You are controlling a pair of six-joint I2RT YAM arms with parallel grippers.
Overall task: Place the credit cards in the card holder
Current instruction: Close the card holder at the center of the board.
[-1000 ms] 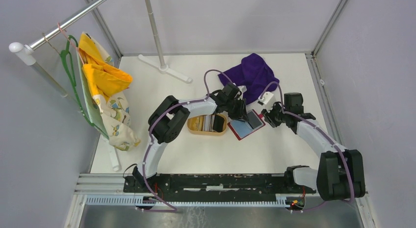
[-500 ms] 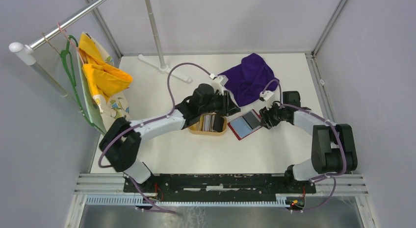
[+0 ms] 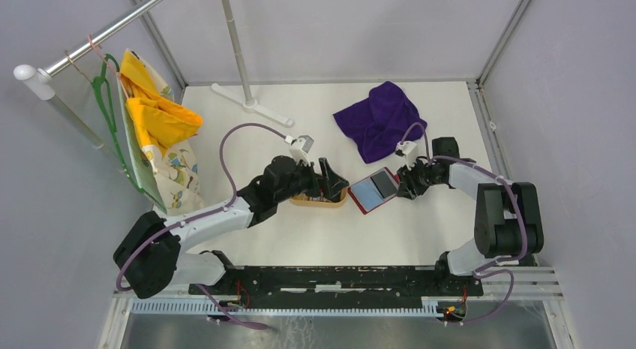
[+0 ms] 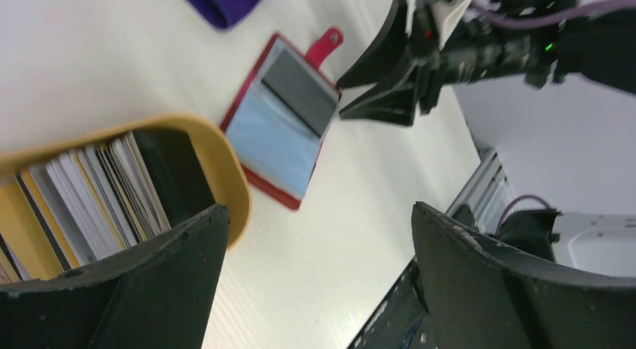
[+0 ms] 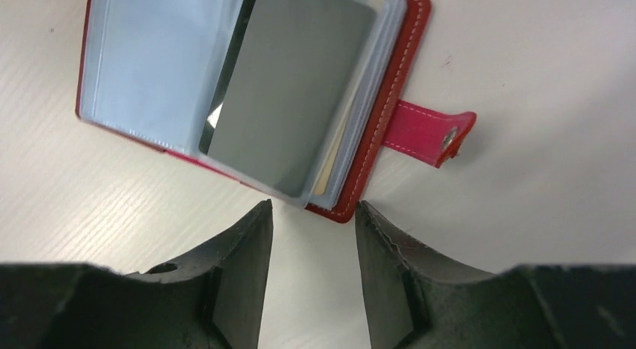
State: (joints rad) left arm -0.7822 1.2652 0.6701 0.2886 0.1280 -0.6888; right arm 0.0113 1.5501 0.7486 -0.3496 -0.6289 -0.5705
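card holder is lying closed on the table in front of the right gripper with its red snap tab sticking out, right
Not closed. The card holder lies open on the table in front of the right gripper, with a grey card in one of its pockets. The right wrist view shows this. The red snap tab does stick out.

Red card holder [image 5: 150, 71] with pale-blue sleeves, grey credit card [image 5: 292, 94]; tan tray [image 4: 234, 185]; purple cloth [image 3: 379, 120]; white bench [image 3: 315, 236].
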